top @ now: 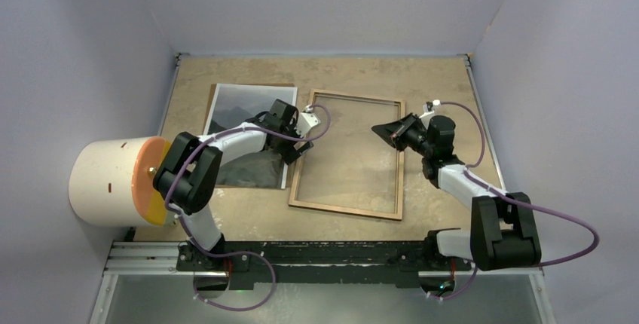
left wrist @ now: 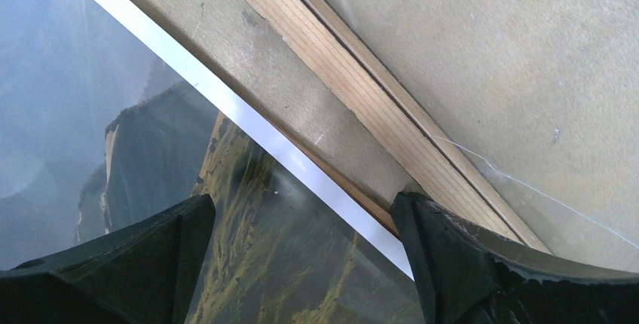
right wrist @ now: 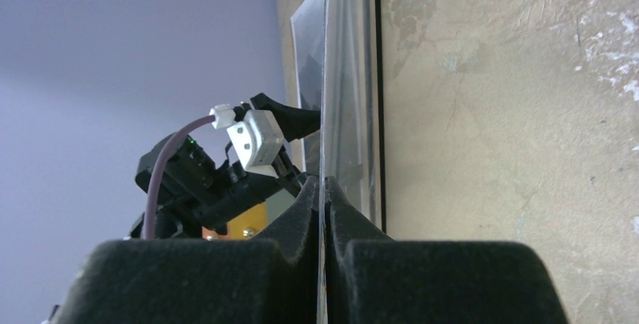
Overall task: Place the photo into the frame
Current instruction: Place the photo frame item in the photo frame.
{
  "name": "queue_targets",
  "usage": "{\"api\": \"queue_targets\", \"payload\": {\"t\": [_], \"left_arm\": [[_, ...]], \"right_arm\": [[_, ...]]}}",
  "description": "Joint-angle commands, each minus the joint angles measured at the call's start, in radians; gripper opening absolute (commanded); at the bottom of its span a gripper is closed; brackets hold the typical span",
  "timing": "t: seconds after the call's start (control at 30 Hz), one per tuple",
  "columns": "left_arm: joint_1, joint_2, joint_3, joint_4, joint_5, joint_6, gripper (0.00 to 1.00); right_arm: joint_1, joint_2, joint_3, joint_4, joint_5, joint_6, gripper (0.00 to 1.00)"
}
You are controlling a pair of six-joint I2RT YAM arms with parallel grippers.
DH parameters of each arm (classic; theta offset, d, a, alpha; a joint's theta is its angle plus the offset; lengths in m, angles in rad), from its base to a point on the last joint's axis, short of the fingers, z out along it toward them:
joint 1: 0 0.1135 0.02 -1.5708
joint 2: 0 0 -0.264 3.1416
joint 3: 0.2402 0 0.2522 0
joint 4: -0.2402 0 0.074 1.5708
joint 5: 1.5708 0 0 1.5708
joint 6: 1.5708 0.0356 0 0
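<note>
**Photo and frame side by side on the counter, one hand at each**

From the left, the overhead view showed a white cylinder with an orange end (top: 105, 181) at the counter's (top: 339, 68) edge. Next came the photo (top: 237, 113), lying face up on a brown backing board (top: 260, 84) that showed only as a thin strip along the print's edges. The left hand (top: 295, 147) hung over the photo's right edge. Only its wrist view made the state plain: the fingers (left wrist: 136, 264) stood wide apart and held nothing. One was above the print and the other above the wooden rail beside it, with the white border passing between them.

The frame (top: 347, 209) lay just right of the photo, wood-brown back up, and the counter was visible through it. The right hand (top: 380, 129) reached in over its right rail. Its wrist view showed the fingers pressed together, with a thin clear pane (right wrist: 348, 113) running straight out of the seam between them. The overhead view could not resolve this grip on the pane.
</note>
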Motion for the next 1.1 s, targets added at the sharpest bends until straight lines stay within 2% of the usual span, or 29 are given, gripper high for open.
{"api": "queue_targets", "payload": {"t": [0.0,0.3,0.53,1.07], "left_arm": [[-0.012,-0.028,-0.024,0.002,0.030,0.013,0.99],[0.043,-0.019,0.037,-0.008,0.029,-0.018,0.99],[0.046,0.050,0.072,0.001,-0.062,-0.053,0.98],[0.045,0.056,0.081,-0.017,0.019,-0.054,0.98]], "right_arm": [[0.014,0.005,0.057,-0.079,-0.057,-0.099,0.00],[0.009,0.016,0.092,-0.155,-0.090,-0.154,0.00],[0.007,0.035,0.085,-0.198,-0.084,-0.165,0.00],[0.003,0.047,0.057,-0.238,0.019,-0.257,0.00]]}}
